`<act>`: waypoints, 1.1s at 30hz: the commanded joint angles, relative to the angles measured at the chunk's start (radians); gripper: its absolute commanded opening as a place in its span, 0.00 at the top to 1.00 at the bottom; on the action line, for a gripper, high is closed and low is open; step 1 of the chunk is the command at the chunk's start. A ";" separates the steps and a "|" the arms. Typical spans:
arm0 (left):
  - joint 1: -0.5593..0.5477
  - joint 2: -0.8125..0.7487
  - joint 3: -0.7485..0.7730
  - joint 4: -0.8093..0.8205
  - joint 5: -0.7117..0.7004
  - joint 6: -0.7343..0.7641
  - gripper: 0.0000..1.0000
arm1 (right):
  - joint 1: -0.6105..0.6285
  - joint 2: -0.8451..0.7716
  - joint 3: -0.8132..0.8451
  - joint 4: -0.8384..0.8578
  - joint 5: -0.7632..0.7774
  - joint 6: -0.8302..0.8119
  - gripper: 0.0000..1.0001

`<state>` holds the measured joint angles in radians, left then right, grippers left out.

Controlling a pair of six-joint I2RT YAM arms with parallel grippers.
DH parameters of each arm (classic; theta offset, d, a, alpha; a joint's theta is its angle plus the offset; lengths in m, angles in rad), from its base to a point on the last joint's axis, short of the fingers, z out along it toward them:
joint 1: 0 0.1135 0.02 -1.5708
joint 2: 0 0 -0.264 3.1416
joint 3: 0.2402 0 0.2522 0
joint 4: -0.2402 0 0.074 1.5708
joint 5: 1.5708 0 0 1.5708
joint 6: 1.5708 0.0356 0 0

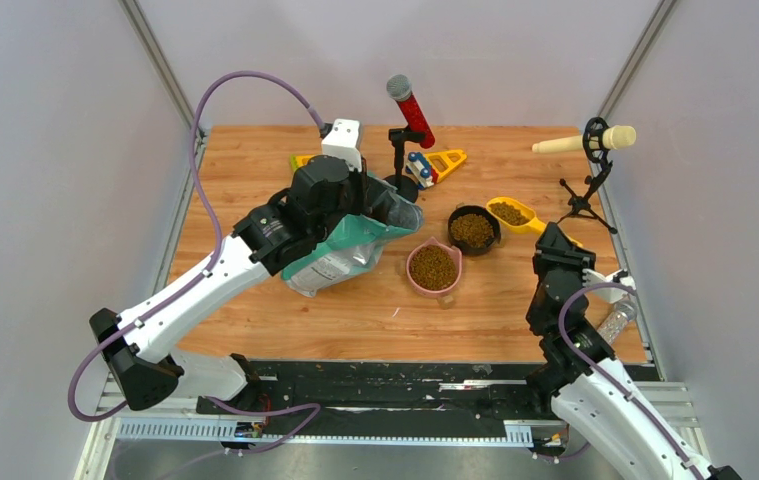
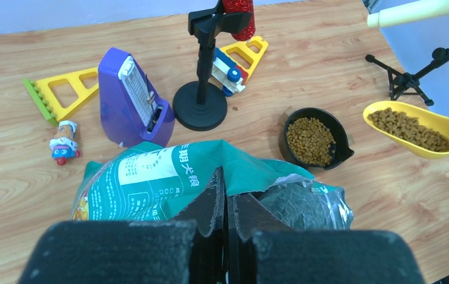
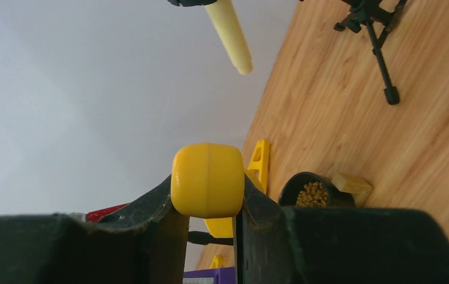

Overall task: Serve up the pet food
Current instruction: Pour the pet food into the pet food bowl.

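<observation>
The teal bag (image 1: 340, 255) leans on the table's left half with its torn mouth toward the bowls. My left gripper (image 2: 226, 180) is shut on the bag's (image 2: 151, 177) top edge. Pet food fills a pink bowl (image 1: 434, 268) and a black bowl (image 1: 472, 230), the black bowl (image 2: 310, 139) lying to the right of the bag. A yellow scoop (image 1: 511, 212) loaded with pet food (image 2: 410, 128) hovers just right of the black bowl. My right gripper (image 1: 552, 232) is shut on the scoop's handle (image 3: 207, 180), whose rounded end sticks out between the fingers.
A red microphone on a black stand (image 1: 407, 110) stands behind the bag, beside a purple metronome (image 2: 133, 97) and yellow toy pieces (image 1: 443, 162). A cream microphone on a tripod (image 1: 590, 140) occupies the far right. A clear bottle (image 1: 615, 320) lies by my right arm.
</observation>
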<state>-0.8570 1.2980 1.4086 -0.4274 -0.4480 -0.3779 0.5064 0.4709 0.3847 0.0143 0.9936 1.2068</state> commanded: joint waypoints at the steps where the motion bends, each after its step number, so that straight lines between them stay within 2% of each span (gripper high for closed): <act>1: -0.001 -0.047 0.006 0.090 -0.023 -0.008 1.00 | -0.036 0.023 -0.020 0.017 -0.005 0.035 1.00; 19: -0.001 -0.069 -0.026 0.093 -0.029 -0.015 1.00 | -0.144 0.139 -0.020 0.009 -0.152 -0.003 1.00; 33: -0.001 -0.074 -0.036 0.093 -0.037 -0.018 1.00 | -0.156 0.197 0.022 0.009 -0.198 -0.086 1.00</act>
<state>-0.8570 1.2720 1.3693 -0.3935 -0.4511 -0.3798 0.3553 0.6491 0.3565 -0.0109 0.8181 1.1706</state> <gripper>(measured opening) 0.007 0.285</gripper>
